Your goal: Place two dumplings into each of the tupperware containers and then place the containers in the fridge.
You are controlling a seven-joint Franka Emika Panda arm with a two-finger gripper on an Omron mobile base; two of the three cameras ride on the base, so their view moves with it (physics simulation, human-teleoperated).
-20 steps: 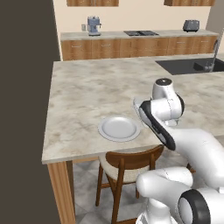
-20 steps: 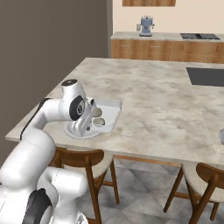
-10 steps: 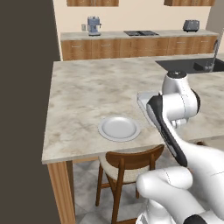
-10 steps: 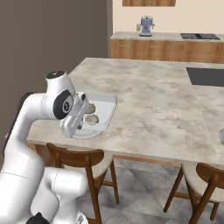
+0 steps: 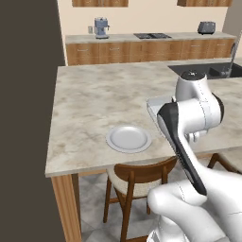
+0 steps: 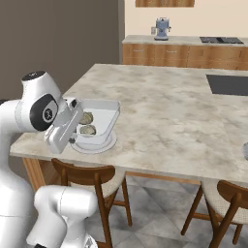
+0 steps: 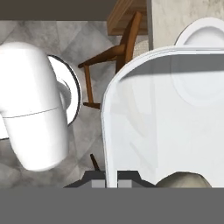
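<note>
My gripper [image 6: 76,139] is shut on the near rim of a clear tupperware container [image 6: 104,112], which hangs tilted beside the round white plate [image 6: 95,147]. Two tan dumplings [image 6: 86,118] [image 6: 88,130] lie inside it. In the hand view the container [image 7: 166,122] stretches away from the fingertips [image 7: 97,183], with one dumpling [image 7: 183,179] at its near end and the plate [image 7: 205,35] beyond. From the left base view my arm hides most of the container [image 5: 158,106], and the bare plate [image 5: 128,138] sits near the counter's front edge. The fridge is out of view.
A wooden chair [image 6: 92,177] stands under the island's front edge, with another [image 6: 227,193] to the right. A dark sink [image 5: 208,71] is set in the island's far right. A coffee machine [image 5: 100,26] and toaster [image 5: 206,27] stand on the back counter.
The arm has risen and swung, lifting the container with the dumplings off the counter and tilting it beside the plate. The gripper has stayed shut.
</note>
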